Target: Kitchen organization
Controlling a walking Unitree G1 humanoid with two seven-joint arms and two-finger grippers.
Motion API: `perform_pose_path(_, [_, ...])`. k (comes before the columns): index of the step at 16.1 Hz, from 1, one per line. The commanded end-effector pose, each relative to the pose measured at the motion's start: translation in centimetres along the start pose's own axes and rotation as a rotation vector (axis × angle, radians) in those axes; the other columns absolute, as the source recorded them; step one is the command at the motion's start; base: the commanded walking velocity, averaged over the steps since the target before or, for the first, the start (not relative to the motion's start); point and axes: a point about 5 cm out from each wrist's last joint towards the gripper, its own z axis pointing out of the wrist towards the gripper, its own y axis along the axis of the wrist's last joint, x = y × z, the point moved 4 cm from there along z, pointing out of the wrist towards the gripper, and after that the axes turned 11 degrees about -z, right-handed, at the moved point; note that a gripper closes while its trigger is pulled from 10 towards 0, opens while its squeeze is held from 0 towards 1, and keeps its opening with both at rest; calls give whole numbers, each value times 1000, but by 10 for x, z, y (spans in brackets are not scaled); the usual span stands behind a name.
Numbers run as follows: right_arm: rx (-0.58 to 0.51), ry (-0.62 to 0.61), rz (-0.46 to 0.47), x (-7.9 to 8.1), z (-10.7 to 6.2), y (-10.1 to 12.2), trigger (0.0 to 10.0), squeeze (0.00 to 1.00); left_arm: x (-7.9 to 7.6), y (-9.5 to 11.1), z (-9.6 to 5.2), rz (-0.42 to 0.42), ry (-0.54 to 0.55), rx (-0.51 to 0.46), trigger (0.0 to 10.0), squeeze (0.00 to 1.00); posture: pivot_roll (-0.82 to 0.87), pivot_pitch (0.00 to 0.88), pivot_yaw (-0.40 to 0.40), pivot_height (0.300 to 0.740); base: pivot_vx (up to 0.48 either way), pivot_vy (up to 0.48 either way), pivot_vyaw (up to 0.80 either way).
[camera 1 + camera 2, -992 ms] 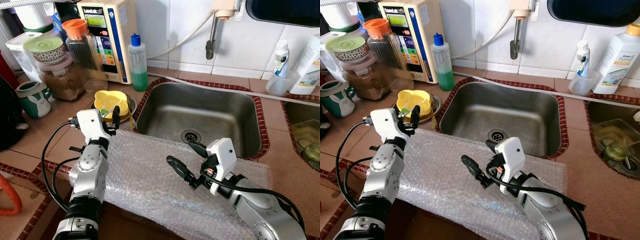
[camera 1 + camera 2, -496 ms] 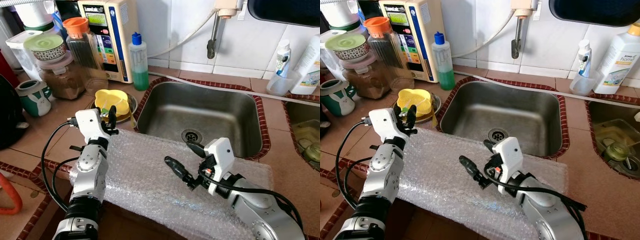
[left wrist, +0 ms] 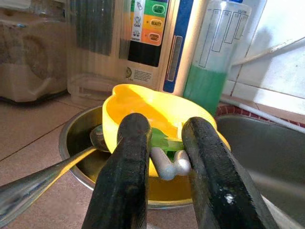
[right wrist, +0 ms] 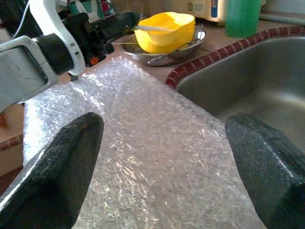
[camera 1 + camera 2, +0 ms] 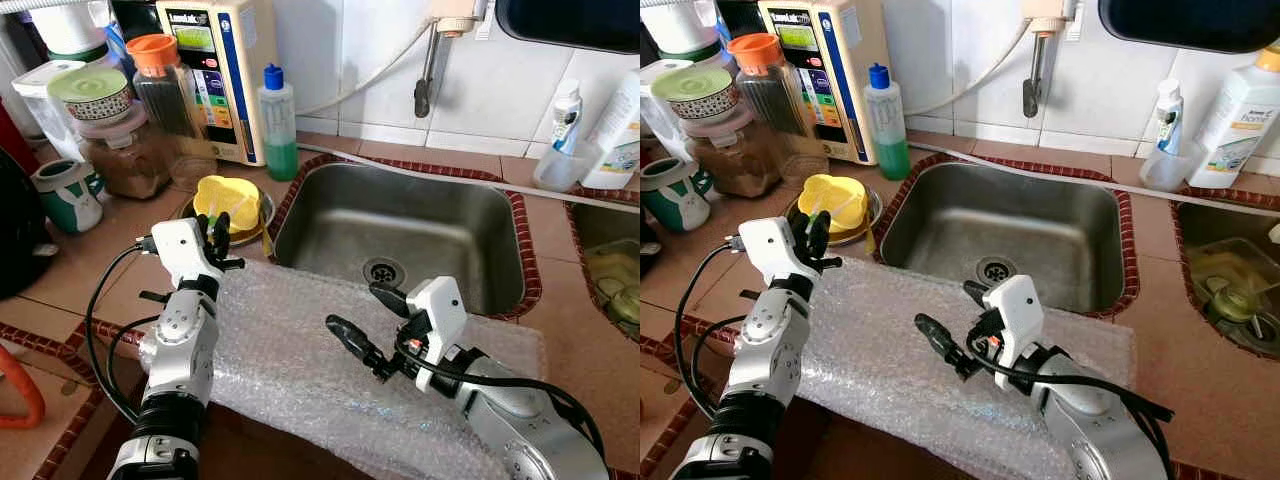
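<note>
A yellow bowl [image 5: 226,198] holding a few utensils sits in a shallow steel dish [image 5: 263,207] left of the sink, with a spoon [image 3: 43,177] lying in the dish. My left gripper [image 5: 214,231] hovers just in front of the bowl, pointing at it. Its fingers [image 3: 125,167] stand a little apart with the grey handle ends of utensils from the bowl between them. My right gripper [image 5: 357,309] is open wide above a sheet of bubble wrap [image 5: 285,365] spread on the counter in front of the sink, and it holds nothing.
The steel sink [image 5: 400,230] lies behind the wrap, under a tap [image 5: 428,70]. A green soap bottle [image 5: 277,125], a water purifier [image 5: 225,70], jars [image 5: 120,140] and a mug [image 5: 65,195] crowd the back left. Bottles [image 5: 560,130] and a second basin [image 5: 610,270] are at the right.
My left gripper has turned, so both fingers now show. My right gripper has drifted slightly left over the bubble wrap.
</note>
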Motion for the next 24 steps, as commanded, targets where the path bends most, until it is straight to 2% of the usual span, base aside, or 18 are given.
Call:
perform_pose_path(1, [-24, 11, -16, 1, 2, 6, 10000, 0, 4, 5, 1, 6, 7, -11, 0, 0, -260, 83, 84, 740, 0, 0, 0])
perform_pose_path(6, [-20, -21, -29, -4, 3, 5, 10000, 0, 5, 7, 1, 15, 13, -16, 0, 0, -255, 79, 86, 740, 0, 0, 0])
perform_pose_path(7, [-24, -24, -29, -5, 4, 6, 8118, 0, 6, 8, 1, 18, 16, -21, 0, 0, -255, 79, 86, 740, 0, 0, 0])
perform_pose_path(8, [-26, -24, -29, -5, 4, 6, 7569, 0, 6, 9, 1, 19, 18, -26, 0, 0, -254, 78, 86, 740, 0, 0, 0])
perform_pose_path(9, [-26, -36, -28, -6, 4, 6, 10000, 988, 6, 10, 1, 24, 21, -27, 0, 0, -254, 76, 84, 740, 0, 0, 0])
perform_pose_path(10, [-26, -38, -27, -6, 4, 6, 10000, 1000, 6, 10, 1, 24, 22, -28, 0, 0, -254, 76, 84, 740, 0, 0, 0])
perform_pose_path(13, [-24, -47, -44, -8, 5, 5, 10000, 1000, 7, 11, 1, 26, 28, -34, 0, 0, -254, 76, 83, 740, 0, 0, 0])
perform_pose_path(14, [-27, -60, -49, -10, 5, 6, 10000, 639, 7, 12, 1, 26, 28, -38, 78, 0, -253, 76, 83, 740, 0, 0, 0])
perform_pose_path(15, [-41, -68, -35, -11, 5, 7, 7412, 0, 7, 14, 1, 23, 27, -48, 235, 0, -253, 77, 83, 740, 0, 0, 0])
perform_pose_path(16, [-41, -68, -35, -11, 5, 7, 7412, 0, 7, 14, 1, 23, 27, -48, 235, 0, -253, 77, 83, 740, 0, 0, 0])
perform_pose_path(17, [-40, -63, -39, -9, 4, 7, 4863, 0, 7, 16, 0, 24, 28, -55, 510, 0, -250, 76, 80, 740, 0, 0, 0])
perform_pose_path(18, [-36, -62, -44, -9, 4, 6, 4863, 0, 7, 16, 0, 23, 29, -56, 510, 0, -250, 76, 80, 740, 0, 0, 0])
perform_pose_path(19, [-30, -64, -50, -9, 4, 5, 10000, 0, 7, 16, 0, 23, 29, -57, 902, 0, -248, 75, 77, 740, 0, 0, 0])
perform_pose_path(21, [-28, -68, -54, -11, 5, 5, 10000, 0, 7, 17, 1, 21, 29, -61, 1294, 0, -248, 76, 76, 740, 0, 0, 0])
perform_pose_path(22, [-38, -68, -46, -12, 6, 6, 10000, 1000, 6, 18, 1, 18, 27, -65, 1451, 0, -248, 76, 76, 740, 0, 0, 0])
perform_pose_path(24, [-42, -76, -44, -14, 6, 7, 10000, 1000, 5, 20, 1, 14, 24, -69, 1647, 0, -248, 75, 75, 740, 0, 0, 0])
